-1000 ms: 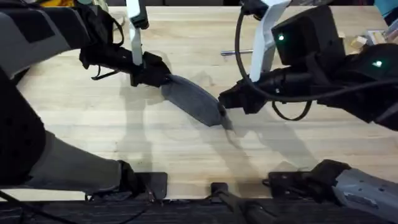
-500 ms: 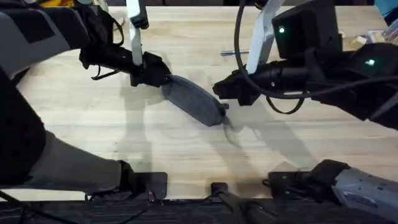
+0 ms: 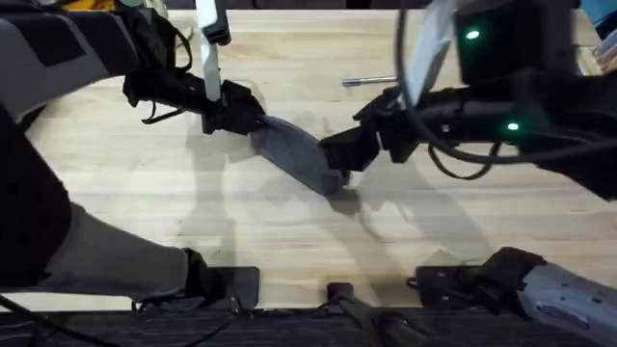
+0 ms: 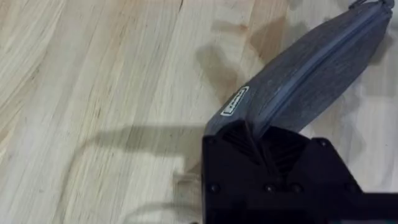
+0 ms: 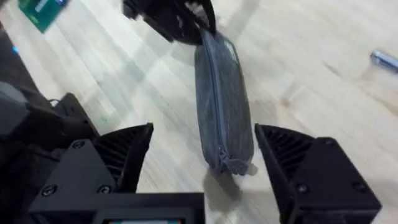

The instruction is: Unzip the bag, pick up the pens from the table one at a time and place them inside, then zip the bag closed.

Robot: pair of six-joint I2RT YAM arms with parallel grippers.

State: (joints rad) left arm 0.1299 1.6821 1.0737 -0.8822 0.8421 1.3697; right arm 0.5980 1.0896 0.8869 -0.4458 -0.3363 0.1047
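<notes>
One grey pouch (image 3: 297, 157) lies on one pale wooden counter (image 3: 145, 202). One silver pen (image 3: 369, 81) rests on the counter, well apart from the pouch. Two robot arms reach over the counter, a left gripper (image 3: 243, 116) and a right gripper (image 3: 339, 156), one on each.

Overhead: even bright light on the table (image 3: 145, 212), no glare. Soft double shadows fall toward the camera under the bag (image 3: 294, 159) and the right gripper (image 3: 339, 160), so the light sits above and slightly behind. Right arm near the lens is large, dark, smeared; green LEDs bloom. Left wrist: wood grain sharp, bag crisp, its shadow soft on the planks, the left gripper (image 4: 273, 134) a black mass with little detail. Right wrist: blurred throughout, bag soft, pen (image 5: 385, 60) a smear at the edge, fingers (image 5: 127, 152) dark but readable
</notes>
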